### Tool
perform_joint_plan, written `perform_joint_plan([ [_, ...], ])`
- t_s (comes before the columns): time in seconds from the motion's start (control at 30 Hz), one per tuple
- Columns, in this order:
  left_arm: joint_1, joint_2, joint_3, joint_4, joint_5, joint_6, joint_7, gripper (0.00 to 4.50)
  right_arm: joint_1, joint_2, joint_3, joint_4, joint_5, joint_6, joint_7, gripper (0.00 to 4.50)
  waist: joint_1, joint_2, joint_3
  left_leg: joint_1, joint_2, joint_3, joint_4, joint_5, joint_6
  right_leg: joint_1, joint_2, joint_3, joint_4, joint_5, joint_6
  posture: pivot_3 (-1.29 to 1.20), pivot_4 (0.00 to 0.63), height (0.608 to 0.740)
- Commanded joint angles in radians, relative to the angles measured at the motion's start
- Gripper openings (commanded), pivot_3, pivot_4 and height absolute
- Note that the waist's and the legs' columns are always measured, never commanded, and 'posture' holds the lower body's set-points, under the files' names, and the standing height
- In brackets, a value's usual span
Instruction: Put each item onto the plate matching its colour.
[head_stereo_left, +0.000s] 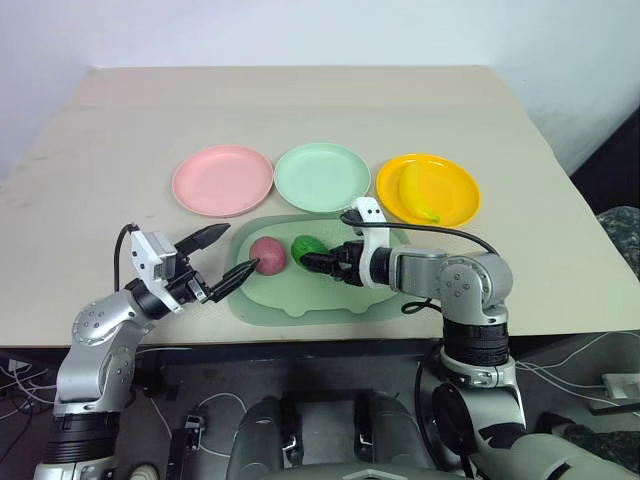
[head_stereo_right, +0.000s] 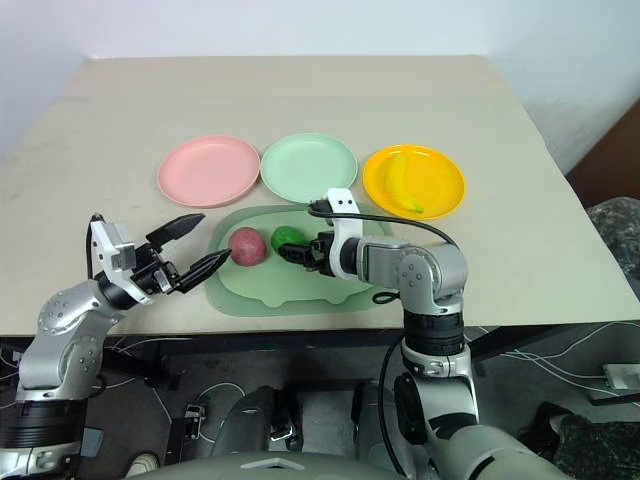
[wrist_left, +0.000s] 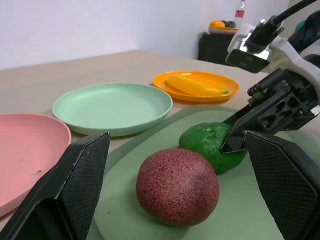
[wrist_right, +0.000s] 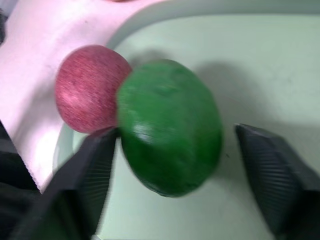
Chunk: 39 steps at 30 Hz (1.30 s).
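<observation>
the right gripper is half closing around the lime, not yet gripping; it looks glossy, hard and slippery, so gripping its wide middle seems best.

Both arms forward, jaws apart.

Head pair: looking down over table (same scene)
Wrist cameras: low, close over tray, both facing green lime
</observation>
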Motion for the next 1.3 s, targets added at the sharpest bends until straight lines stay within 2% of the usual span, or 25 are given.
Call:
perform_joint_plan([
  [0.03, -0.005, 0.003, 0.009, -0.028, 0.004, -0.012, 0.006, 4.50, -0.023, -0.021, 0.002, -0.013, 0.009, -0.041, 0.028, 2.59, 0.001, 0.000, 0.000, 0.000, 0.000, 0.000, 0.000, 0.000, 0.000, 0.000, 0.000, 0.000, 0.000, 0.000, 0.000, 0.00, 0.150, 0.695],
  [0.23, -0.013, 0.008, 0.010, -0.036, 0.004, -0.002, 0.015, 4.50, -0.053, -0.063, -0.024, -0.026, 0.034, -0.084, 0.079, 2.49, 0.000, 0.000, 0.000, 0.000, 0.000, 0.000, 0.000, 0.000, 0.000, -0.001, 0.000, 0.000, 0.000, 0.000, 0.000, 0.00, 0.150, 0.695],
  [0.33, -0.016, 0.011, 0.014, -0.041, 0.002, 0.004, 0.022, 4.50, -0.126, -0.089, -0.046, 0.032, 0.015, -0.160, 0.094, 2.49, 0.000, 0.000, 0.000, 0.000, 0.000, 0.000, 0.000, 0.000, 0.000, -0.001, 0.000, 0.000, 0.000, 0.000, 0.000, 0.00, 0.150, 0.695],
  [0.67, 0.019, 0.022, 0.036, -0.074, -0.004, 0.030, 0.042, 4.50, -0.405, -0.121, 0.027, 0.696, -0.187, -0.628, 0.185, 2.49, -0.004, 0.000, 0.000, 0.000, 0.000, 0.003, 0.002, 0.000, 0.001, -0.001, 0.000, 0.000, 0.004, 0.000, 0.000, 0.00, 0.150, 0.695],
  [0.87, 0.042, 0.023, 0.044, -0.100, -0.004, 0.029, 0.066, 4.50, -0.522, -0.121, 0.029, 0.989, -0.273, -0.806, 0.193, 2.49, -0.012, 0.000, 0.000, -0.001, 0.000, 0.003, 0.003, 0.001, 0.001, -0.002, 0.000, 0.000, 0.005, 0.000, 0.000, 0.00, 0.150, 0.695],
  [1.07, 0.033, 0.022, 0.046, -0.097, 0.007, 0.020, 0.082, 4.50, -0.532, -0.106, 0.057, 1.046, -0.317, -0.855, 0.256, 4.48, -0.023, 0.000, 0.000, -0.001, 0.000, 0.003, 0.003, 0.002, 0.002, -0.002, 0.000, 0.000, 0.006, 0.000, 0.001, 0.00, 0.150, 0.695],
  [1.2, 0.010, 0.020, 0.036, -0.100, 0.002, 0.035, 0.100, 4.50, -0.518, -0.088, 0.055, 1.017, -0.317, -0.842, 0.268, 4.48, -0.024, 0.000, 0.000, -0.001, 0.000, 0.003, 0.003, 0.002, 0.002, -0.002, 0.000, 0.000, 0.006, 0.000, 0.001, 0.00, 0.150, 0.695],
  [1.3, -0.004, 0.019, 0.041, -0.106, -0.010, 0.051, 0.114, 4.50, -0.467, -0.092, 0.062, 0.887, -0.300, -0.828, 0.307, 4.48, -0.022, 0.000, 0.000, -0.001, 0.000, 0.003, 0.003, 0.002, 0.002, -0.002, 0.000, 0.000, 0.006, 0.000, 0.001, 0.00, 0.150, 0.695],
])
